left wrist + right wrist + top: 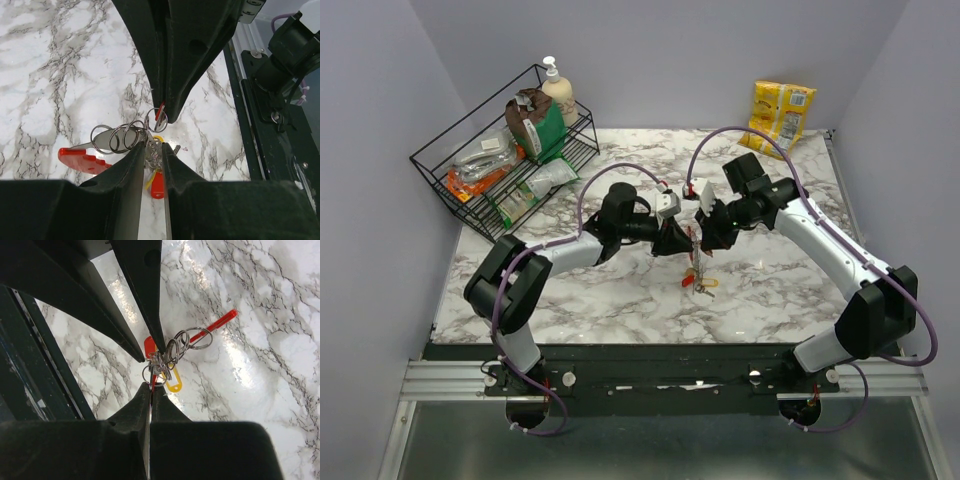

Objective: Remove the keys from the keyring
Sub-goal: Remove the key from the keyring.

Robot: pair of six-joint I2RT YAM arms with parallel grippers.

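The left tool [151, 151] is clenched on the bunch of small silvery metal keys [161, 365]. Meeting it tip to tip, the right tool [150, 388] pinches the thin metal keyring with its red loop [160, 112]. The bunch, with a yellow tag [173, 386], hangs over the middle of the white marble counter [620, 300].

I log a white marble-pattern table [620, 310] with grey veining, enclosed by plain pale lavender walls [670, 60] under soft, even light. A black wire rack [432, 168] holding packets [535, 180] and a pump bottle [558, 92] sits far left; a yellow packet [778, 112] leans in the far right corner; an aluminium rail [450, 378] edges the near side.
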